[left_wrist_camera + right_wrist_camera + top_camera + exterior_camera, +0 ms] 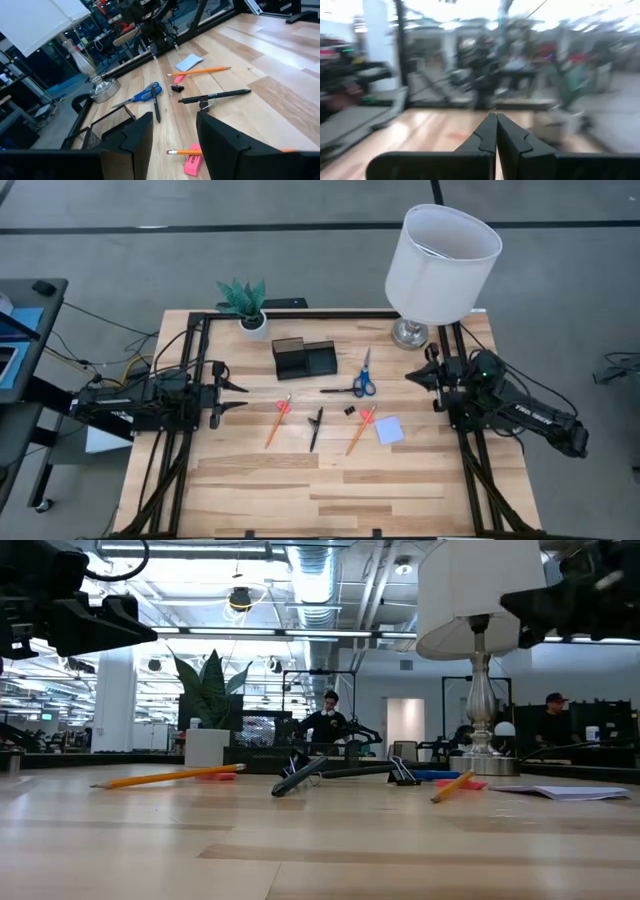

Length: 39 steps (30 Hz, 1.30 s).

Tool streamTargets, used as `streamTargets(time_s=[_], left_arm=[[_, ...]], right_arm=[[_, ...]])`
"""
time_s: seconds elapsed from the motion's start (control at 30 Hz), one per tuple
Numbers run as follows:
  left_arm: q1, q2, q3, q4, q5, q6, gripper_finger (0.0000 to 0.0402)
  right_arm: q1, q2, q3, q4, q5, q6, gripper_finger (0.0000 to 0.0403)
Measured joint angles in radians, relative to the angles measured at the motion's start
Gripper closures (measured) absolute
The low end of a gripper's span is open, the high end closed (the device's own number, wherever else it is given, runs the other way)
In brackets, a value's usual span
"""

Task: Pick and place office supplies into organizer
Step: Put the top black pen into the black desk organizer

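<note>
Left hand (238,396) raised above the table's (330,490) left edge, fingers (137,135) spread apart, gripping nothing. Directly ahead of it, nearest: one orange pencil (277,422) lying slanted with a pink eraser (284,407) touching its upper end. Just past that, a black pen (316,427), clip end propped slightly off the wood in the low view. Ahead and toward the table's rear, a black mesh organizer (304,358), taller cup section on the near side, lower tray on the far side, standing clear with bare wood all round. Farther on, blue-handled scissors (362,379) lying flat, blades pointing to the rear, with a thin dark pen-like stick (336,390) reaching back from the handles. In front of those, a tiny black clip (350,410), then a second orange pencil (360,430) with a small pink piece (368,415) at its upper end, and a pale blue note pad (389,430) just beside it. Wide bare wood along the front of the table.

Right hand (416,376) raised near the right edge, close to the lamp base (409,333), fingers (485,137) pressed together, empty. Behind the left hand's reach, a white plant pot (254,326) at the rear rail.
</note>
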Motion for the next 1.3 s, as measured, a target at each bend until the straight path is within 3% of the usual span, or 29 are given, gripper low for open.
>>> streamTargets(time_s=[0.17,0.27,0.47,0.7,0.93,1.3], left_arm=[[0.0,0.0,0.0,0.009,0.0,-0.073,0.0258],[0.0,0.0,0.0,0.045,0.001,-0.122,0.0258],[0.0,0.0,0.0,0.102,0.001,-0.172,0.0258],[0.0,0.0,0.0,0.118,0.003,-0.17,0.0258],[0.0,0.0,0.0,0.119,0.003,-0.142,0.0258],[0.0,0.0,0.0,0.116,0.002,-0.141,0.0258]], right_arm=[[0.04,0.066,-0.041,0.031,0.404,-0.051,0.0403],[0.045,0.132,-0.06,0.017,0.551,-0.058,0.0403],[0.044,0.206,-0.06,0.026,0.474,-0.119,0.0403],[-0.022,0.215,-0.061,-0.056,0.505,-0.087,0.0403],[-0.096,0.201,-0.061,-0.085,0.375,-0.021,0.0403],[-0.032,0.236,-0.061,0.103,0.441,0.172,0.0403]])
